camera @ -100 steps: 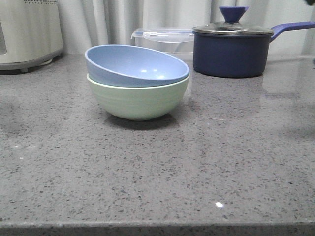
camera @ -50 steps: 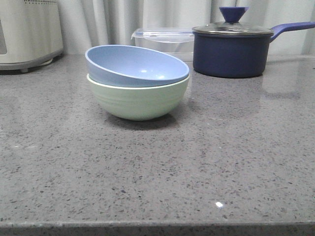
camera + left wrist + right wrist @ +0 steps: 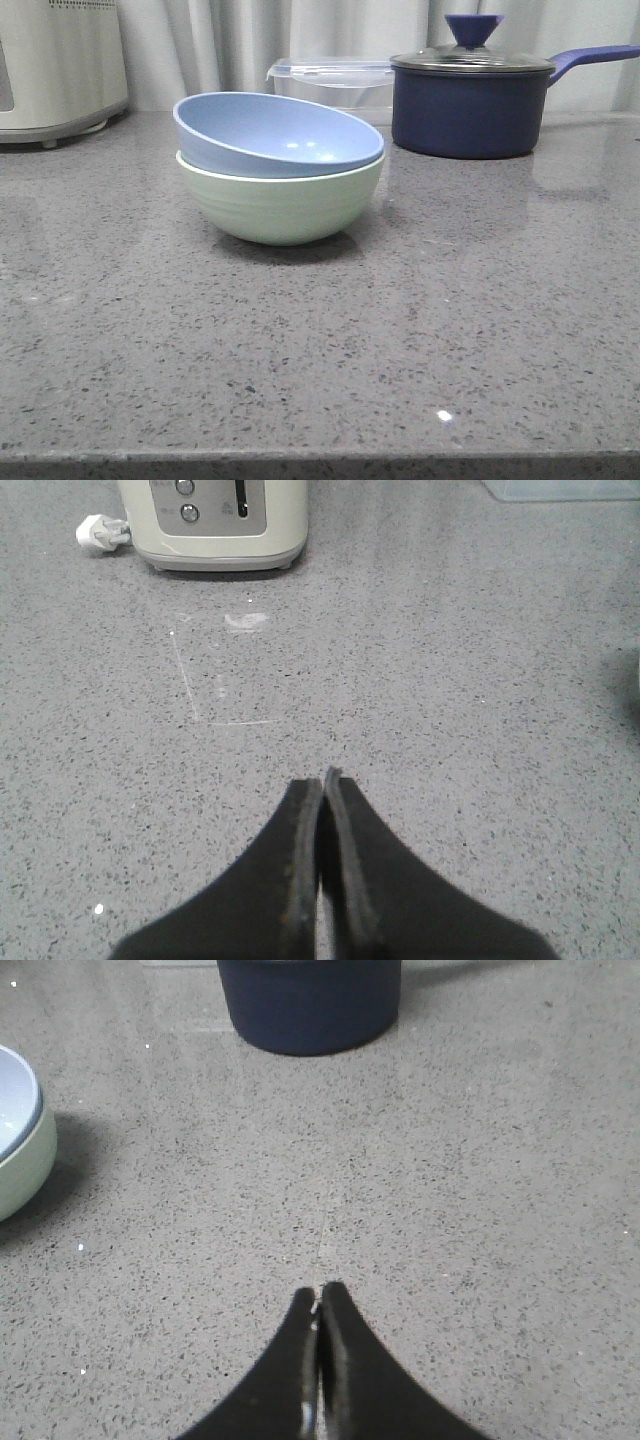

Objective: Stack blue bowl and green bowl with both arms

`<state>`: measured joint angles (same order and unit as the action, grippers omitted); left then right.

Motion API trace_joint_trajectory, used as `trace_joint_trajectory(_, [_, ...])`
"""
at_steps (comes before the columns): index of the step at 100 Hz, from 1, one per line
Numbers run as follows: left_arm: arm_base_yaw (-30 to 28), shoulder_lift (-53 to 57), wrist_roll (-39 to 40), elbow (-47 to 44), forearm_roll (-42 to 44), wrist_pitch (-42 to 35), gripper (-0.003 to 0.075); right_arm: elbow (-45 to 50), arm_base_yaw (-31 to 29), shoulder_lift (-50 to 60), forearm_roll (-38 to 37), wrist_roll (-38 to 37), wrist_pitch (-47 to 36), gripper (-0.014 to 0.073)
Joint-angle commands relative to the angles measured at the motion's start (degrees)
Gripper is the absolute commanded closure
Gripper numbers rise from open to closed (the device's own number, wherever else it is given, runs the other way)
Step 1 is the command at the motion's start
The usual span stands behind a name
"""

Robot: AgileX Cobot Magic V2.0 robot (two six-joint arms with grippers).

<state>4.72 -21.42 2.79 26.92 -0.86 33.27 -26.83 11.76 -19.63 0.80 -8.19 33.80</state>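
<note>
The blue bowl [image 3: 270, 130] sits tilted inside the green bowl [image 3: 280, 205] on the grey counter, left of centre in the front view. The stacked bowls also show at the edge of the right wrist view, the green bowl [image 3: 25, 1165] under the blue bowl [image 3: 12, 1100]. Neither arm shows in the front view. My left gripper [image 3: 322, 778] is shut and empty above bare counter, away from the bowls. My right gripper [image 3: 320, 1290] is shut and empty above bare counter, to the right of the bowls.
A dark navy lidded saucepan [image 3: 470, 100] stands at the back right, also in the right wrist view [image 3: 310, 1000]. A clear lidded box [image 3: 335, 80] is behind the bowls. A cream toaster [image 3: 55, 65] stands at the back left, also in the left wrist view [image 3: 215, 520].
A dark edge at the far right of the front view earlier is gone. The bowls have not moved.
</note>
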Motion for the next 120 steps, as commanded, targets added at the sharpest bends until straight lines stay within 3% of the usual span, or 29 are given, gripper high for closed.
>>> trace_joint_trajectory(1, [0.0, 1.7, 0.5, 0.2, 0.1, -4.8, 0.0741, -1.1, -0.3, 1.1, -0.8, 0.6, -4.5, 0.0674])
trace_joint_trajectory(120, [-1.1, 3.6, 0.5, -2.8, 0.1, -7.2, 0.0741, -1.1, -0.3, 1.2, -0.8, 0.6, -4.3, 0.0674])
